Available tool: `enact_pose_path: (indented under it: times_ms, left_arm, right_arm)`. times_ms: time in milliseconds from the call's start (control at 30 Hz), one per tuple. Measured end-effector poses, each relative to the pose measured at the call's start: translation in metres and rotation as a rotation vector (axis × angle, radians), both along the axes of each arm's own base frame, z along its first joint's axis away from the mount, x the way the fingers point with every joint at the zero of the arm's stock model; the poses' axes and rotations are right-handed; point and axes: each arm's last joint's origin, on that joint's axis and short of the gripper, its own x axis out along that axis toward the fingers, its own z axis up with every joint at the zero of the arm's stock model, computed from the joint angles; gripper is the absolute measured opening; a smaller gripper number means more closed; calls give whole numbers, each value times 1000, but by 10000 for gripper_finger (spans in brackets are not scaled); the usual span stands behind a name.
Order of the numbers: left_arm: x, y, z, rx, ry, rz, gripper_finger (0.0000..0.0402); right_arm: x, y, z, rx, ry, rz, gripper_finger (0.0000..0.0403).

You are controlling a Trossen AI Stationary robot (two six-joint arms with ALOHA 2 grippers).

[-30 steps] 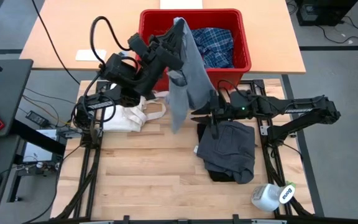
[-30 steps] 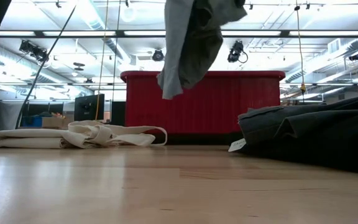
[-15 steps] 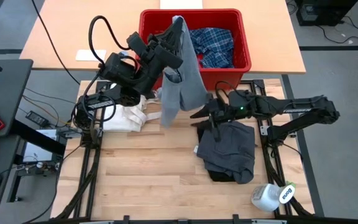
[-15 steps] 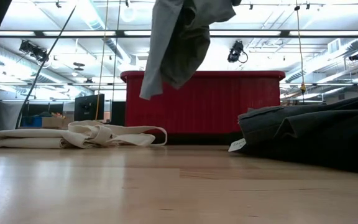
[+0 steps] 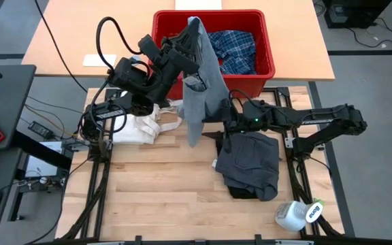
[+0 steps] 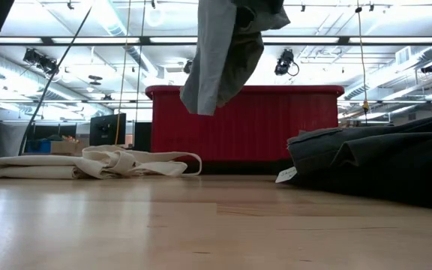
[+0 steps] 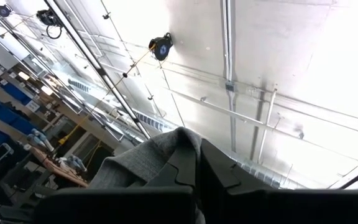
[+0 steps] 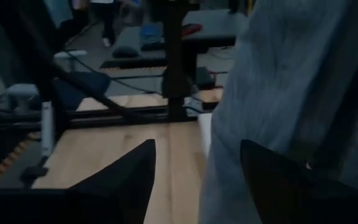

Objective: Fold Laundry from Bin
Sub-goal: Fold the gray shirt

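A light grey garment [image 5: 197, 88] hangs from my left gripper [image 5: 194, 28], which is shut on its top, high over the red bin's near wall [image 5: 250, 80]. The garment's lower end [image 6: 205, 101] swings clear of the table. My right gripper [image 8: 197, 180] stands open and level beside the garment's lower part [image 8: 272, 87]. A blue-and-white plaid shirt [image 5: 233, 46] lies in the bin. A dark grey garment [image 5: 250, 163] lies folded on the table at the right. My left gripper pinches a bunched fold at the garment's top [image 7: 166, 152] between its two shut fingers, which slant upward. The garment hangs slack below them, lifted clear of bin and table. My right gripper: one finger [image 8: 272, 186] stands against the hanging cloth; whether it touches, I cannot tell.
A cream-white cloth with strap loops [image 5: 147, 126] lies at the table's left. A white spray bottle [image 5: 297, 215] lies at the near right corner. Bare wood [image 5: 162, 184] stretches across the table's near half.
My right gripper has crept toward the table's left, up to the hanging garment, and its fingers have spread wider. The garment's lower end has swung toward the left and back again, while its top has stayed in my left gripper.
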Motion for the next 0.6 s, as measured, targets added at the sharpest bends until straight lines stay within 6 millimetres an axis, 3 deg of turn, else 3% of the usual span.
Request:
enact_pose_path:
  times_ms: [400, 600]
  left_arm:
    - [0, -2, 0, 0, 1, -7, 7]
    - [0, -2, 0, 0, 2, -6, 7]
  right_arm:
    - [-2, -9, -13, -34, 125, -113, 240]
    - [6, -19, -7, -16, 20, -81, 240]
